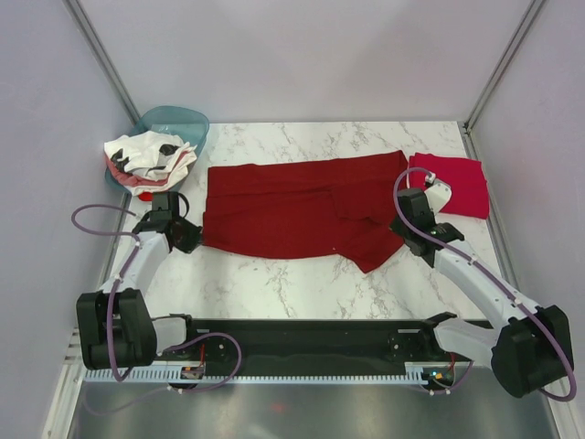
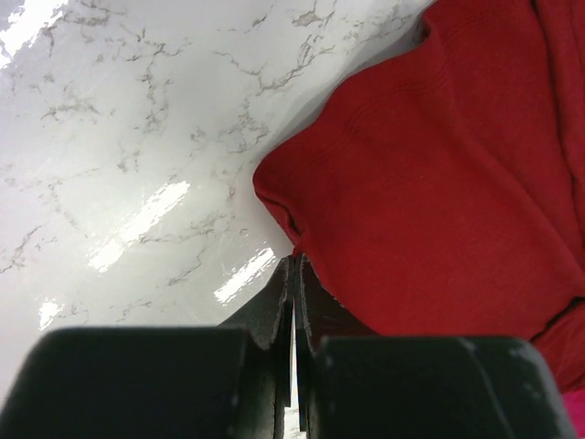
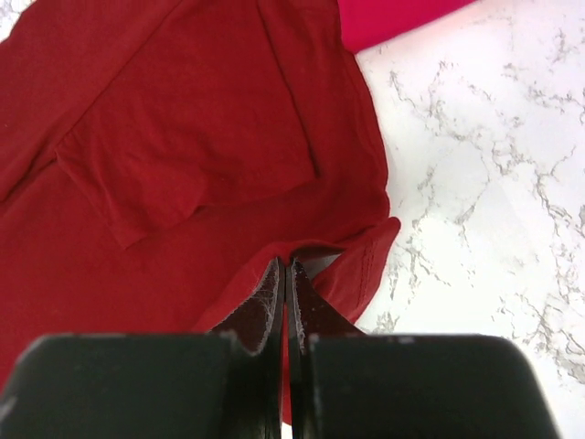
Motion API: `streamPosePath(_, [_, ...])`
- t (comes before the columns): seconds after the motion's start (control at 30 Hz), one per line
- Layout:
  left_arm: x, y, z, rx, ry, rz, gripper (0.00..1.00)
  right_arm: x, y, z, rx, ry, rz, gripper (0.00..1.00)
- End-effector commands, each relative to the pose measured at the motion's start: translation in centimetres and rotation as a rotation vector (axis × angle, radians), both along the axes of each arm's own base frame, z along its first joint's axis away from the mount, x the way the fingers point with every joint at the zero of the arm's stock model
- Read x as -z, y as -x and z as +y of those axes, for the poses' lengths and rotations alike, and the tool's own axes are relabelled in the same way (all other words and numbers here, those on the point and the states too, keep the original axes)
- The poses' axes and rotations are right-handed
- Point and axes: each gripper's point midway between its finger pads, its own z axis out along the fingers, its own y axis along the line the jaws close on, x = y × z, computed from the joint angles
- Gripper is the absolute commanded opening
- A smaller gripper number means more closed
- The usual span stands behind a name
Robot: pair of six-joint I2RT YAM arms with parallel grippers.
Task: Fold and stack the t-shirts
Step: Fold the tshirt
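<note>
A dark maroon t-shirt (image 1: 302, 206) lies spread across the middle of the marble table. At its near left corner (image 2: 283, 206), my left gripper (image 1: 196, 240) (image 2: 294, 262) is shut, its tips pinching the cloth's edge. My right gripper (image 1: 400, 229) (image 3: 285, 265) is shut on the shirt's near right hem (image 3: 366, 265), which rises slightly at the tips. A folded crimson-pink t-shirt (image 1: 454, 183) (image 3: 393, 18) lies flat at the back right. White t-shirts with black and red marks (image 1: 146, 157) are heaped in the basin.
A teal translucent basin (image 1: 178, 121) stands at the back left corner. Bare marble (image 1: 292, 283) runs between the maroon shirt and the arm bases. Walls and frame posts close in the left, right and back.
</note>
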Motion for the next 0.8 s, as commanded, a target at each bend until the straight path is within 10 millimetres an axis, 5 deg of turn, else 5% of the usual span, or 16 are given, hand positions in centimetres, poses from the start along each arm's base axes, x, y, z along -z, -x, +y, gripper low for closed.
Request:
streamPosePath(0.0, [-1.5, -1.7, -0.2, -0.034, 0.032, -0.029, 0.02, -2.4, -1.9, -0.3, 0.036, -0.002, -0.059, 0.02])
streamPosePath(0.77, [-3.9, -7.0, 0.0, -0.106, 0.079, -0.054, 0.02, -4.1, -8.8, -1.6, 0.121, -0.033, -0.037, 0.01])
